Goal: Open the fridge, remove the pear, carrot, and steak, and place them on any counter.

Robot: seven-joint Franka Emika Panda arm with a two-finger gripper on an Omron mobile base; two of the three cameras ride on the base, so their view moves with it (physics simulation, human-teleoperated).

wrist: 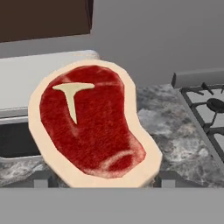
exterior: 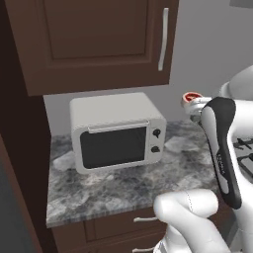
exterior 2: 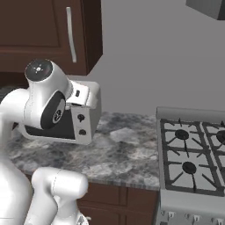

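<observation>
The steak (wrist: 92, 124), a red slab with a pale fat rim, stands on edge between my two fingertips (wrist: 41, 179) in the hand view. My gripper (wrist: 105, 180) is shut on it and holds it in the air above the grey marbled counter (wrist: 175, 127). In the left base view the steak (exterior: 191, 97) shows as a small red patch at the hand (exterior: 196, 106), above the counter (exterior: 128, 185), right of the white oven. The fridge, the pear and the carrot are out of view.
A white countertop oven (exterior: 116, 131) stands at the back left of the counter. A gas stove (exterior 2: 191, 162) adjoins the counter on the right. Dark brown wall cabinets (exterior: 99, 39) hang above. Drawers with silver handles (exterior: 143, 219) sit below the counter.
</observation>
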